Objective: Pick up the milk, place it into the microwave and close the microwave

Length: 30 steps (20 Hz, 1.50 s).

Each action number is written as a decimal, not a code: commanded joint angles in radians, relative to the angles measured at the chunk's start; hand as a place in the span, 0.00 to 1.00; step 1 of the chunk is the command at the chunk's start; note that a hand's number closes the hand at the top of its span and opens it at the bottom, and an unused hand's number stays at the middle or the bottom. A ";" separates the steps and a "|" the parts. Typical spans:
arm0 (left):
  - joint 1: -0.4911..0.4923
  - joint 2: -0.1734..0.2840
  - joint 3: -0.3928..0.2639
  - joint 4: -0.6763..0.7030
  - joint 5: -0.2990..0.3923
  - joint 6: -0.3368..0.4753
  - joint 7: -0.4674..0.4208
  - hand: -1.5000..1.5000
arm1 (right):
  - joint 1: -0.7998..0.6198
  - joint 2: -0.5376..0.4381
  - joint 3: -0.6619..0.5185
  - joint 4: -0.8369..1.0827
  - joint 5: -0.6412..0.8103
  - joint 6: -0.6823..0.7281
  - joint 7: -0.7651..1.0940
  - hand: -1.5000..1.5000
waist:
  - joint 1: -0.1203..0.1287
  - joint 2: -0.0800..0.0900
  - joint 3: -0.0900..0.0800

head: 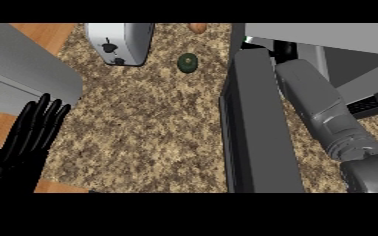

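Resting at the lower left edge of the view, the left hand point(31, 135) stands with its fingers straight and pointing up, holding nothing and touching nothing. The right forearm point(325, 110) reaches up along the far side of the open microwave door point(255, 130), which stands out dark and edge-on over the speckled counter point(148, 125). The right hand itself is hidden behind the door and the microwave body point(310, 32), so I cannot tell how its fingers stand. Only a sliver of the milk shows; it is in the microwave, just past the top end of the door. A toaster point(119, 42) sits at the back, a small dark green round thing point(188, 62) just beside it to the right.
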 commanded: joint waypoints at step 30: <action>0.012 -0.066 -0.193 0.040 -0.114 0.026 0.004 0.00 | 0.211 -0.010 -0.088 -0.050 -0.085 0.403 -0.218 0.00 | -0.096 -0.051 -0.002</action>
